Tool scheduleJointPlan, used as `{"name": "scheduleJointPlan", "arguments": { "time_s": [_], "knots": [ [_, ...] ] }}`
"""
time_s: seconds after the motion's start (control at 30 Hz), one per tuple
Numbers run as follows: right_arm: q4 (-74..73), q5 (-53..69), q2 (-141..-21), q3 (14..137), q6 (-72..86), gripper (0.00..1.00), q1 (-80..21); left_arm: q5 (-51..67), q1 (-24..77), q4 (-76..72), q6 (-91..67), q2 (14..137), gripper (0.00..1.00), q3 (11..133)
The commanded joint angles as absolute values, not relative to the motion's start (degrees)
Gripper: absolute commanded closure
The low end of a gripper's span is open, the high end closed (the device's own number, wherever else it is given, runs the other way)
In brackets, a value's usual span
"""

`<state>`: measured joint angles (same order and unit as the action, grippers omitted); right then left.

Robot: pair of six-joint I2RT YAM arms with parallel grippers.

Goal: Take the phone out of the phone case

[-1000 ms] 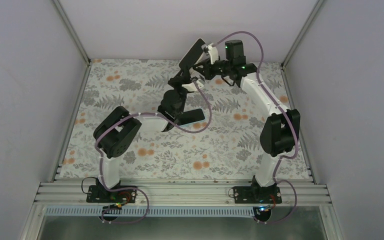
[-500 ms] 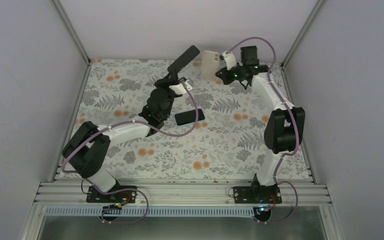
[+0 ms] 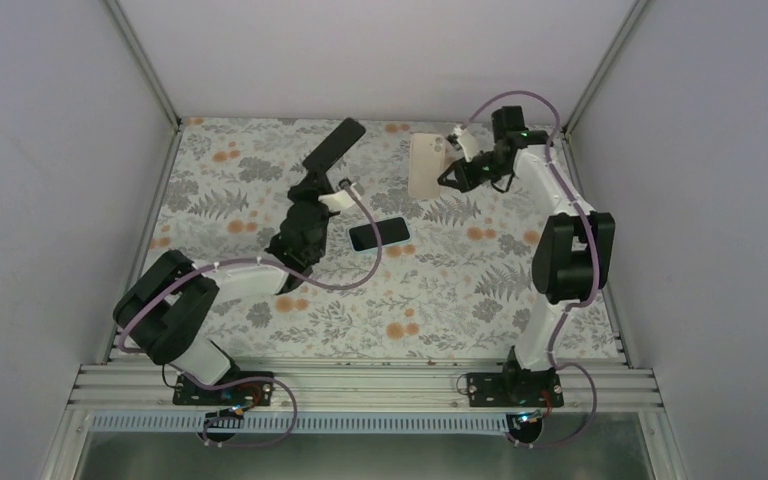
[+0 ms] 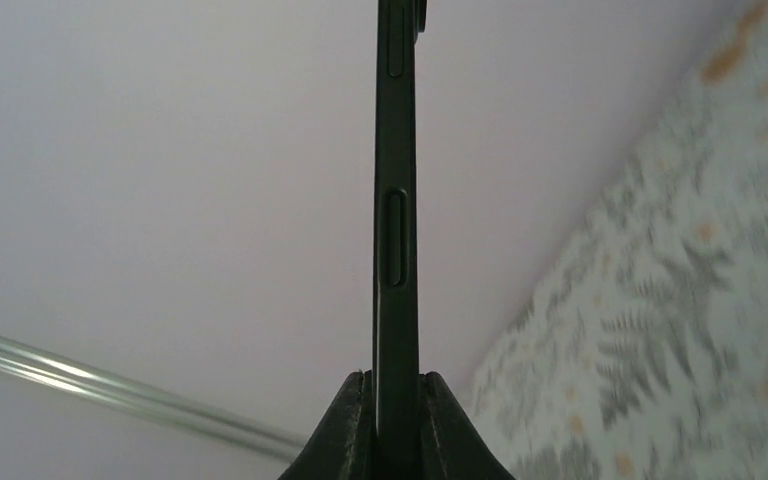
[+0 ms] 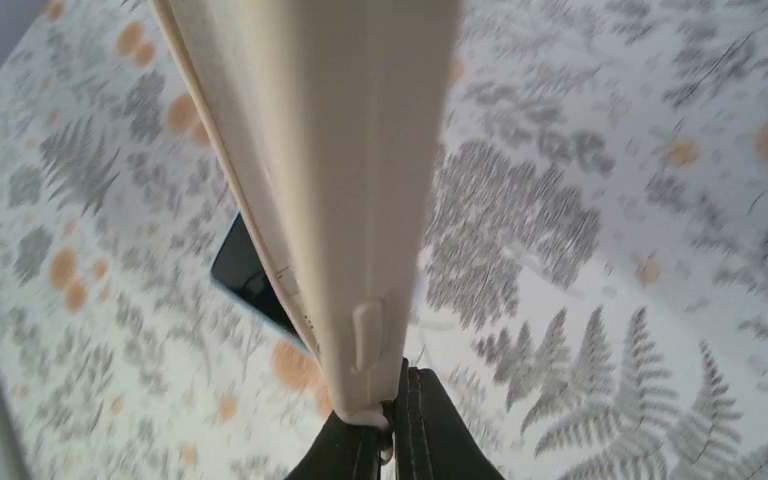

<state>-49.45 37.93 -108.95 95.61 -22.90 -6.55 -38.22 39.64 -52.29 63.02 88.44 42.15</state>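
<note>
My left gripper is shut on the lower end of a black phone and holds it tilted up above the back of the table. In the left wrist view the phone stands edge-on between the closed fingers, its side buttons showing. My right gripper is shut on the edge of an empty cream phone case, held in the air at the back right. In the right wrist view the case rises from my gripper. Phone and case are well apart.
A second dark phone with a light blue rim lies flat on the floral table mat between the arms; it also shows in the right wrist view. Grey walls enclose the table at the back and sides.
The two grippers were together at the back centre with phone and case joined. They have pulled apart: the left moved left and down with the phone, the right moved right and down with the case.
</note>
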Motion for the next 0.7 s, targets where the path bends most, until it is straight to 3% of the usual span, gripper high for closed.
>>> {"name": "scheduleJointPlan", "arguments": {
  "time_s": [0.0,0.13,0.3,0.67],
  "knots": [
    [-64.1,47.8,-110.1,92.4,-33.8,0.97,-1.4,-43.9,39.3,-59.2,69.6,86.5,0.98,35.7],
    [-73.6,53.1,-112.4,86.8,-44.3,0.97,3.2,-43.9,39.5,-63.7,73.8,85.0,0.98,27.4],
    [-73.6,49.1,-113.1,76.6,-49.9,0.97,4.5,-44.7,39.7,-59.7,73.6,85.6,0.98,22.6],
    [-70.3,50.3,-117.9,76.0,-46.0,0.97,5.3,-43.5,40.4,-58.7,70.1,92.6,0.98,17.8]
  ]
}}
